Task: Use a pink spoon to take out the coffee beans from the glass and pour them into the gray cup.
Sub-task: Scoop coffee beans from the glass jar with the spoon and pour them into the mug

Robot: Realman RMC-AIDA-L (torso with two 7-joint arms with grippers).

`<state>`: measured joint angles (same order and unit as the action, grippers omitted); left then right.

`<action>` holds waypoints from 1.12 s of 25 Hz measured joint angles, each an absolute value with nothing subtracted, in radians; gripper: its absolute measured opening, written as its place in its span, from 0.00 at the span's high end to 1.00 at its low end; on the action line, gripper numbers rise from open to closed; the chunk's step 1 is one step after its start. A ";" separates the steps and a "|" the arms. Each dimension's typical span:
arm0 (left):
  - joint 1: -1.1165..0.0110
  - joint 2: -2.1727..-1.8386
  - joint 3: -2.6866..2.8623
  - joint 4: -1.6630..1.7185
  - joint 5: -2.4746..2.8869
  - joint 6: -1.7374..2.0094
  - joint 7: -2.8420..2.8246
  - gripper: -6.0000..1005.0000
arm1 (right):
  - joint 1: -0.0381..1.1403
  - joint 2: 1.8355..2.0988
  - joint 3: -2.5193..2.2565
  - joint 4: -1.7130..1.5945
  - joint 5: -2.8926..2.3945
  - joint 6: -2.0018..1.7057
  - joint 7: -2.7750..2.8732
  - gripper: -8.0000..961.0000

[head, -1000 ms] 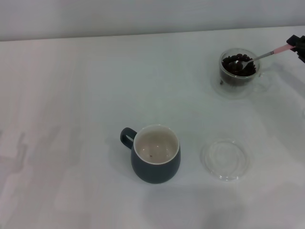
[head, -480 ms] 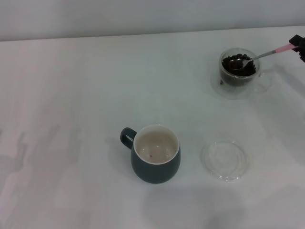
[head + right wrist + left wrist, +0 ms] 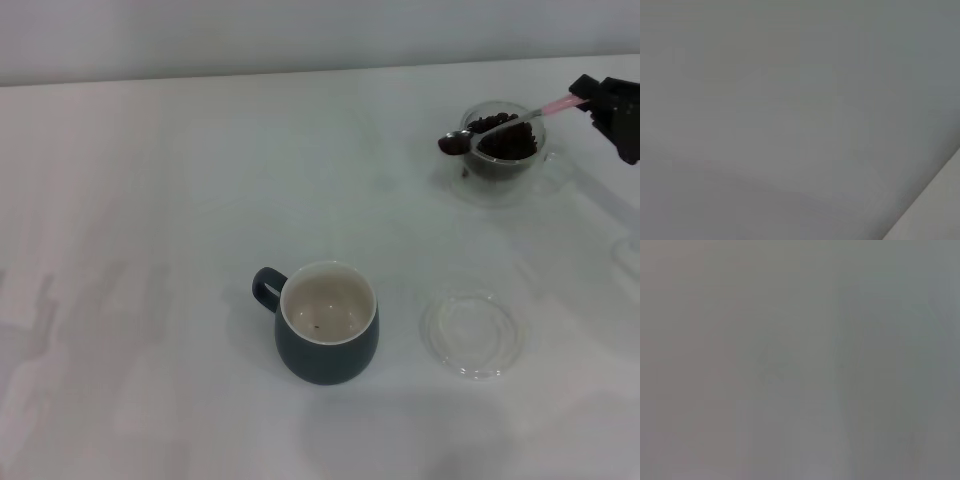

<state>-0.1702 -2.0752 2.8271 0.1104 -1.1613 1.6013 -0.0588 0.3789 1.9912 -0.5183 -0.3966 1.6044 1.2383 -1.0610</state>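
Note:
At the far right of the head view my right gripper [image 3: 590, 98] is shut on the pale pink handle of the pink spoon [image 3: 505, 122]. The spoon's silver bowl, loaded with coffee beans [image 3: 450, 144], hangs just past the left rim of the glass [image 3: 503, 152], which holds more dark beans [image 3: 505, 140]. The gray cup [image 3: 327, 322] stands upright at the centre front, its handle to the left, with a cream inside that holds a speck or two. My left gripper is out of view. Both wrist views show only blank grey surface.
A flat shallow clear round dish [image 3: 472, 333] lies to the right of the gray cup. The white table [image 3: 150, 250] runs back to a pale wall.
The spoon has lifted out of the glass with beans in its bowl and moved left past the rim. My right gripper has come further into view from the right.

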 joint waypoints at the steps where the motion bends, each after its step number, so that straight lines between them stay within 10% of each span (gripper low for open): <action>1: -0.170 -2.075 2.827 0.110 -1.161 1.601 -0.059 0.45 | 0.379 1.994 -0.519 -0.397 1.604 1.246 -1.063 0.84; 28: -0.164 -2.080 2.832 0.110 -1.154 1.601 -0.058 0.45 | 0.388 2.019 -0.689 -0.359 1.609 1.418 -1.089 0.84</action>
<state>-0.1640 -2.0800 2.8317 0.1104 -1.1543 1.6015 -0.0582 0.3881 2.0191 -0.6894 -0.3587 1.6092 1.4176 -1.0889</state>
